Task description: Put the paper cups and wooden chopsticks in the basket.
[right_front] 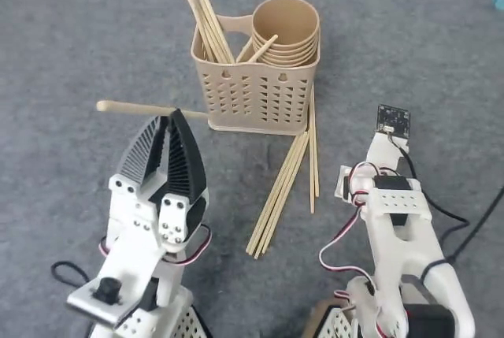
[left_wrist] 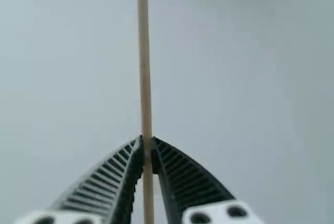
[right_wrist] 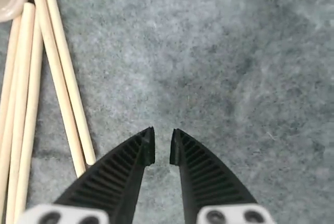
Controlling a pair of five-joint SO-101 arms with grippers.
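A beige slotted basket stands at the back centre. It holds a stack of paper cups and several wooden chopsticks. Several more chopsticks lie on the carpet in front of the basket's right corner. My left gripper is raised to the left of the basket. It is shut on one chopstick, which lies level and sticks out to the left; in the left wrist view this chopstick runs straight out between my fingertips. My right gripper hangs just over the carpet, open by a narrow gap, beside the loose chopsticks.
Grey carpet covers the table. The right arm stands to the right of the loose chopsticks, with cables trailing to the right edge. Bare carpet lies left of the basket and far right.
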